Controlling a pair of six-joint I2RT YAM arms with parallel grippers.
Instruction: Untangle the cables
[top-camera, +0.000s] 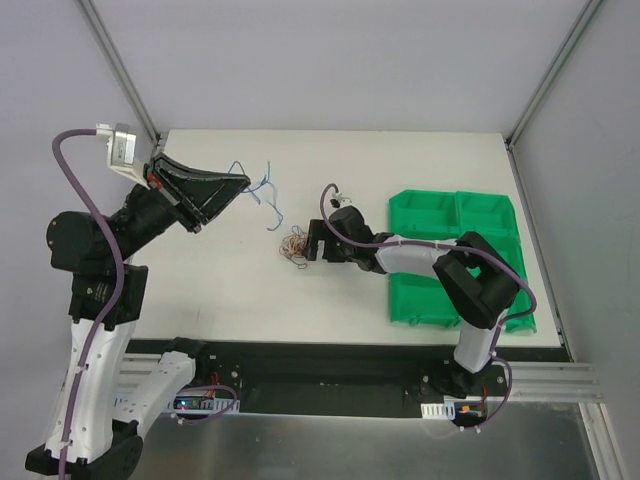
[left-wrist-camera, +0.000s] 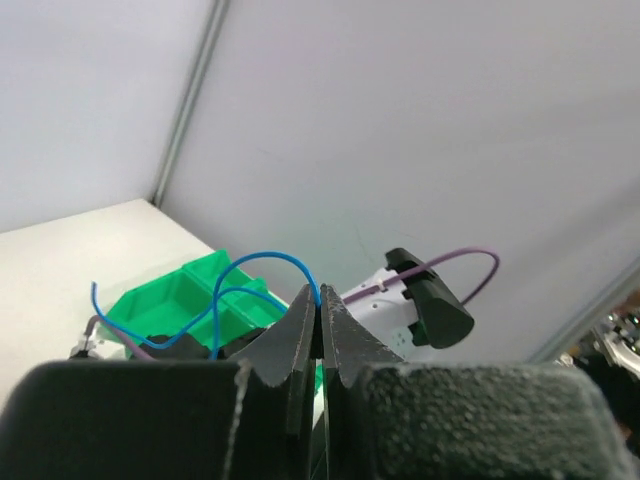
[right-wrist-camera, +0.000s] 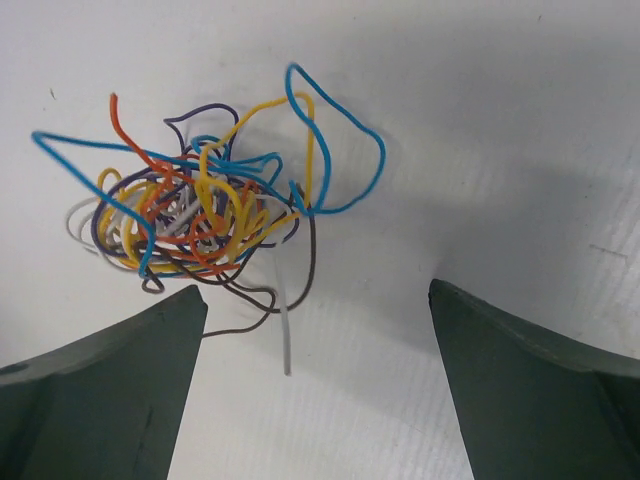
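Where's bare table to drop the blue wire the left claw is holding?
Bare table front-left, between the left arm and the knot; also the far strip behind the green bins. Crowded mid-table: right claw open at the knot, blue wire hanging from left claw beside it.

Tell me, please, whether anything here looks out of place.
Nothing is spilled or damaged; one kinked blue wire sits pinched in the left end effector, apart from the knot by the right end effector.

Green compartmented bins (top-camera: 455, 215), perhaps several joined, at the right of the white table (top-camera: 230, 290).
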